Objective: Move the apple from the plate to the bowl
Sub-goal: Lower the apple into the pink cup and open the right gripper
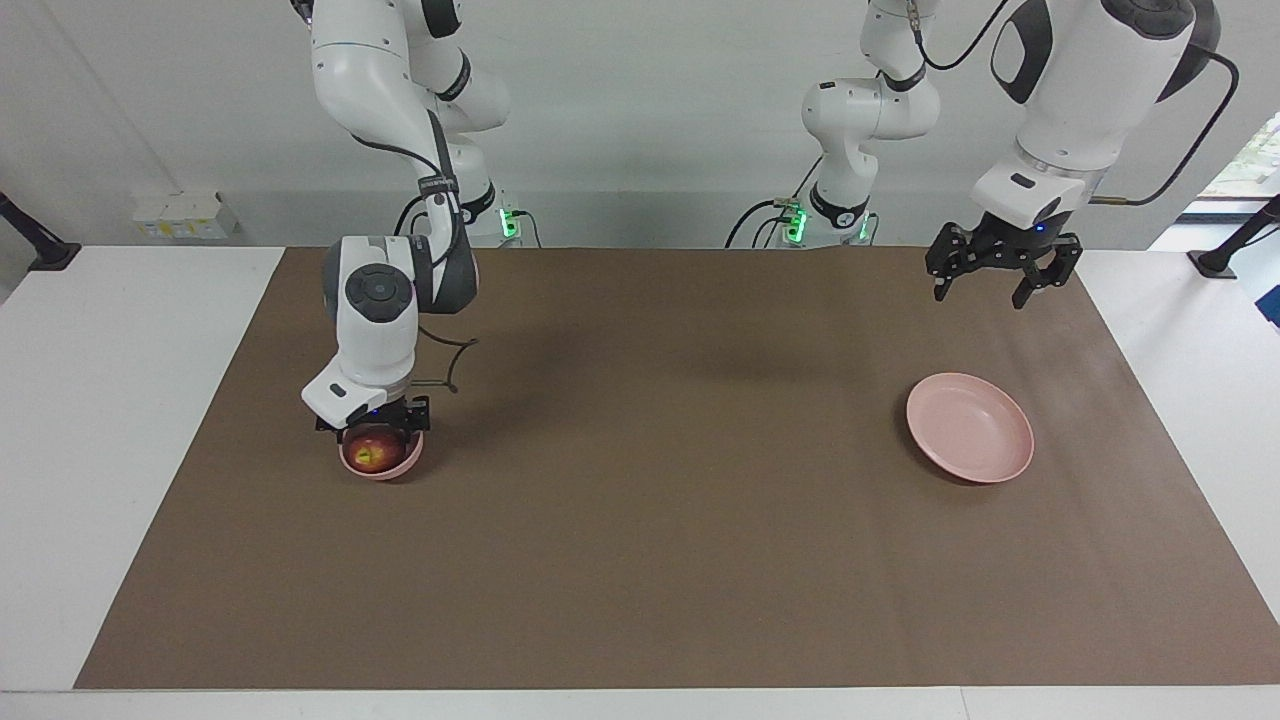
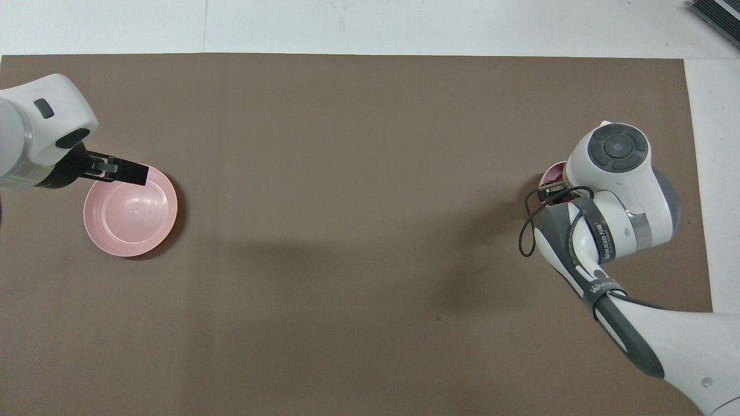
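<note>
Apple (image 1: pixel 374 452) is seen inside the bowl (image 1: pixel 397 467) at the right arm's end of the table (image 1: pixel 640 560), directly beneath the right claw (image 1: pixel 374 428), which is open above it. Over the plate (image 1: pixel 969 427) the left claw (image 1: pixel 992 288) is held spread wide.

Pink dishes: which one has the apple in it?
The small deep bowl under the right gripper holds the apple. The wider flat plate is empty.
</note>
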Controlling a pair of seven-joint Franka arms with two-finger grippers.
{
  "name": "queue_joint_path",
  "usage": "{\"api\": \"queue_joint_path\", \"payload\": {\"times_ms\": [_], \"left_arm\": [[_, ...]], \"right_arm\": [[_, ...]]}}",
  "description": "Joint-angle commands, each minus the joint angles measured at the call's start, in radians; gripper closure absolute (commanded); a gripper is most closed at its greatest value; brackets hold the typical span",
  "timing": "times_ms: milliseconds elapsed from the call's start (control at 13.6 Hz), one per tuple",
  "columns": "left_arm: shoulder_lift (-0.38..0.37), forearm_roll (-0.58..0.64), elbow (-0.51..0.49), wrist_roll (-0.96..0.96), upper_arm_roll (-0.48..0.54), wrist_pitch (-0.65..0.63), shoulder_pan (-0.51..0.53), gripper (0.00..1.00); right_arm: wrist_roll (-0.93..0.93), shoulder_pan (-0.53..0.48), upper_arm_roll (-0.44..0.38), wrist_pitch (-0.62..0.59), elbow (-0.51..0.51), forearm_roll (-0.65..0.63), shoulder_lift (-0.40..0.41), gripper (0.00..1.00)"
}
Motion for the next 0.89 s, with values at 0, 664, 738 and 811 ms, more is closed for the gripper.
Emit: {"api": "queue_joint_path", "payload": {"times_ms": [0,664,738,811], "left_arm": [[0.045,-0.004,0.071,0.016,-0.004,-0.091,0.035,0.0],[0.059,-0.014,0.085,0.008,-0.001,-0.082,0.018,0.0],[0.057,-0.014,0.08,0.008,-0.001,-0.078,0.018,0.0],[0.056,-0.015,0.078,0.008,-0.001,-0.072,0.018,0.0]], "right_arm": [[0.016,-0.007,0.023,-0.04,0.007,0.062,-0.067,0.0],[-0.031,-0.026,0.06,-0.471,0.176,0.333,-0.329,0.0],[-0.063,-0.033,0.049,-0.502,0.176,0.354,-0.358,0.0],[-0.079,-0.045,0.035,-0.534,0.176,0.357,-0.382,0.0]]}}
